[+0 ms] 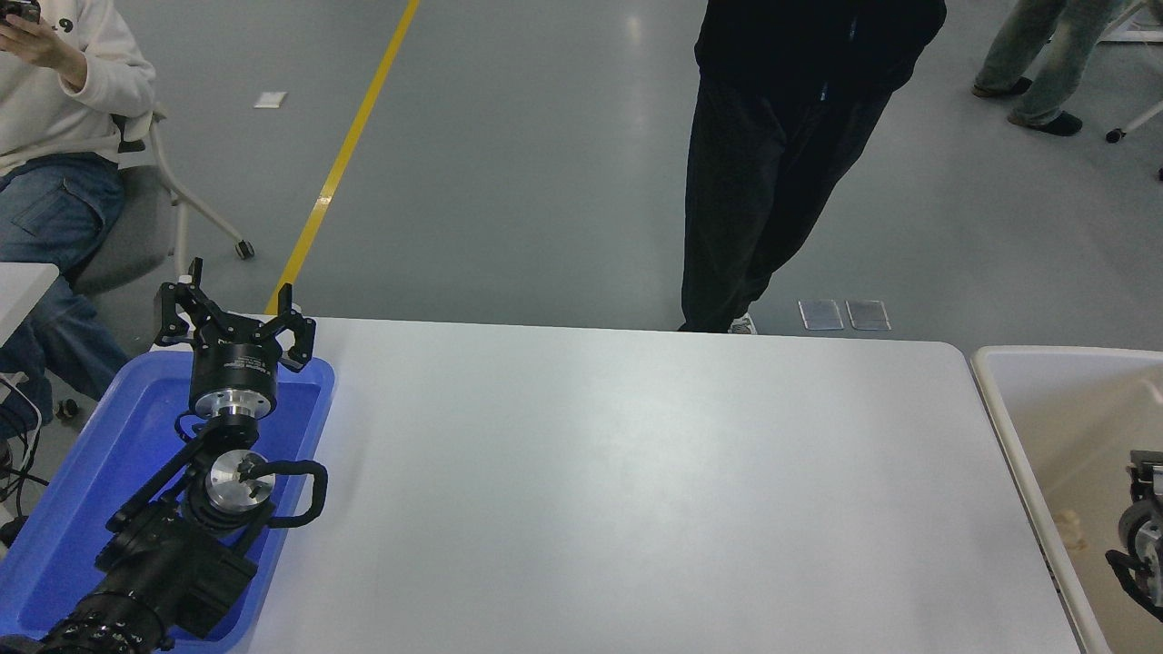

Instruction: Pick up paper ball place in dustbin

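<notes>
Head view: we see one paper ball [1072,530] lying inside the one beige dustbin [1007,411], near its left wall, free of any gripper. The right gripper [1147,495] sits over the bin at the frame's right edge, mostly cut off; we cannot tell if its fingers are apart or together. We judge the drop step done, so the next move calls for pulling the right arm back clear of the bin rim. The left gripper [233,325] is parked over one blue tray [91,454], fingers spread and holding nothing. One white table [618,490]. Three people at the far side.
</notes>
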Controlling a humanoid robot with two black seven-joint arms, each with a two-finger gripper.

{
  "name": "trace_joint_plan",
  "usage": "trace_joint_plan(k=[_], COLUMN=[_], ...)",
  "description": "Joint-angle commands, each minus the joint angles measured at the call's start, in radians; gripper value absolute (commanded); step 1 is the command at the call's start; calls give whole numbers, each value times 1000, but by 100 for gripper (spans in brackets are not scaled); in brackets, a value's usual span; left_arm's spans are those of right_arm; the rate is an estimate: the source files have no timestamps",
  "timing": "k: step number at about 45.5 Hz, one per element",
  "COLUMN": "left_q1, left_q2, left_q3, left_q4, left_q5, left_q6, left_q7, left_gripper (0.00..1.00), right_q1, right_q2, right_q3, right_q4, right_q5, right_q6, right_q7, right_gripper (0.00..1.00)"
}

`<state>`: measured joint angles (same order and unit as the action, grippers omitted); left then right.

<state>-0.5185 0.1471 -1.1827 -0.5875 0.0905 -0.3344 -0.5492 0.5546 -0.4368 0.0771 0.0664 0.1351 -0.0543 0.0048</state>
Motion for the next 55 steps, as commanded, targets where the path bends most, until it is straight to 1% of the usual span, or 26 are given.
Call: trace_joint_plan(k=[1,7,12,19,23,32,36,43,50,55], left_q1=[0,0,0,0,0,0,0,0,0,0], left_q2=[0,0,0,0,0,0,0,0,0,0], left_q3=[0,0,0,0,0,0,0,0,0,0], left_q4=[0,0,0,0,0,0,0,0,0,0], left_q5=[0,0,0,0,0,0,0,0,0,0], left_q6=[0,0,0,0,0,0,0,0,0,0], left_q7=[0,0,0,0,0,0,0,0,0,0], left_gripper=[99,99,99,99,99,99,99,99,99,99], right_q1=[36,60,82,148,197,286,298,295,278,254], right_q2=[-59,-83,-105,-132,-161,-212,-221,-209,-178,-129], right_q3=[-13,-17,-17,-17,-16,33,113,337,490,567], right_q4=[6,24,35,52,104,269,348,453,555,576], right_q5=[-3,-11,-63,-144,-164,-163,-163,-163,-161,-154], right_q6=[10,27,65,74,79,65,63,74,77,77], right_q7=[0,0,0,0,-2,-2,-2,-2,-2,-2], right_gripper=[100,100,100,100,100,100,100,100,100,100])
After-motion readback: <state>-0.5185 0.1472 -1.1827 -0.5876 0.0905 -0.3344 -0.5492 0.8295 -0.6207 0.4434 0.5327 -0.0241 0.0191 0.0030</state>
